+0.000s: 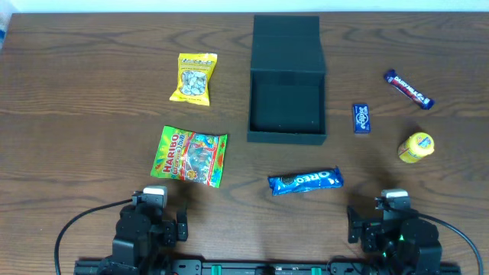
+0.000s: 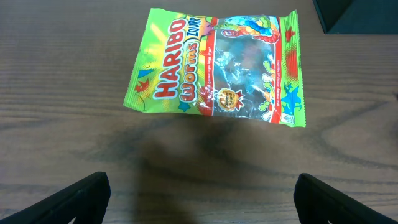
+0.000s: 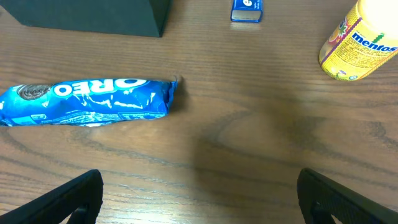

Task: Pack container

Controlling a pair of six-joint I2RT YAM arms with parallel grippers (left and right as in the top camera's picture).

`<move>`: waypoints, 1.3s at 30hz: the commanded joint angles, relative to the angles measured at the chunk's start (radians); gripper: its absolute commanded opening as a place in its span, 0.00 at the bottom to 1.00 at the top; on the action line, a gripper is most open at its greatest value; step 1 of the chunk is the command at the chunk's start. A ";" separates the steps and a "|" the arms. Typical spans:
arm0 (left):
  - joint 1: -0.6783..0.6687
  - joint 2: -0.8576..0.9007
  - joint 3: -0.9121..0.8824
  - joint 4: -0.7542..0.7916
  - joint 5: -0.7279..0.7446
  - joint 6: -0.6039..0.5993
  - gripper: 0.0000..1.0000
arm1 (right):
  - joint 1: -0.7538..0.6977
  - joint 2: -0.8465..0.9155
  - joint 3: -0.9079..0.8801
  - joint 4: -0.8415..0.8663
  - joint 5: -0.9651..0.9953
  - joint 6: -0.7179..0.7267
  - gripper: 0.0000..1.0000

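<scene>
Left gripper (image 2: 200, 202) and right gripper (image 3: 199, 202) both spread wide, one open container (image 1: 286, 107) well ahead between them, six snacks (image 1: 193, 156) around it

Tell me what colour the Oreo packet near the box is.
The Oreo packet is bright blue with white lettering, clearest in the right wrist view.
</scene>
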 commanded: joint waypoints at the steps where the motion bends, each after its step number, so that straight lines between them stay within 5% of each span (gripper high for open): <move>1: 0.003 -0.006 -0.013 -0.045 -0.006 0.011 0.95 | -0.010 -0.010 -0.008 -0.006 -0.004 -0.011 0.99; 13: 0.002 -0.005 -0.013 0.493 -0.003 0.008 0.95 | -0.010 -0.010 -0.008 -0.006 -0.003 -0.012 0.99; 21: 0.002 0.023 0.011 0.550 0.030 -0.007 0.96 | -0.010 -0.010 -0.008 -0.006 -0.003 -0.011 0.99; 29: 0.002 0.291 0.281 0.397 0.290 -0.380 0.95 | -0.010 -0.010 -0.008 -0.006 -0.003 -0.012 0.99; 39: -0.002 0.683 0.594 0.253 0.529 -0.373 0.95 | -0.010 -0.010 -0.008 -0.006 -0.003 -0.011 0.99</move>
